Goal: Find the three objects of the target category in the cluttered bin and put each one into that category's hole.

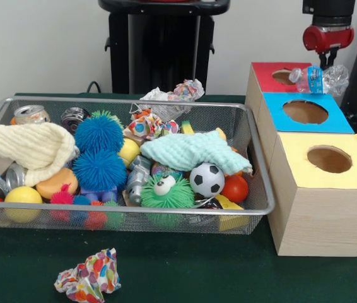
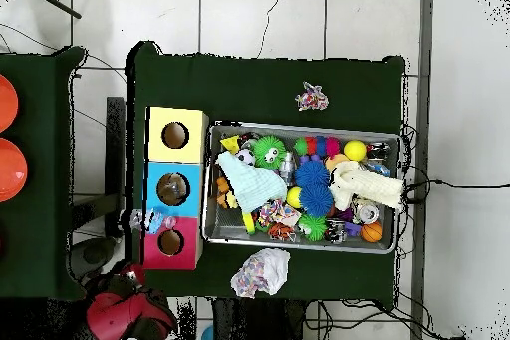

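Directly in front of hand (image 1: 327, 62): bottle (image 1: 318, 79).

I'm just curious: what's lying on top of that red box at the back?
A crushed clear bottle with blue markings lies on the red-topped box, beside its hole, in front of the gripper. Inside the hole nothing can be seen.

A crumpled ball of multicoloured dotted paper (image 1: 89, 276) lies on the dark green tablecloth (image 1: 229, 271) (near edge)

No legible text anywhere; blue label on crushed bottle (image 1: 318, 79) and cans' (image 1: 29, 114) print unreadable.
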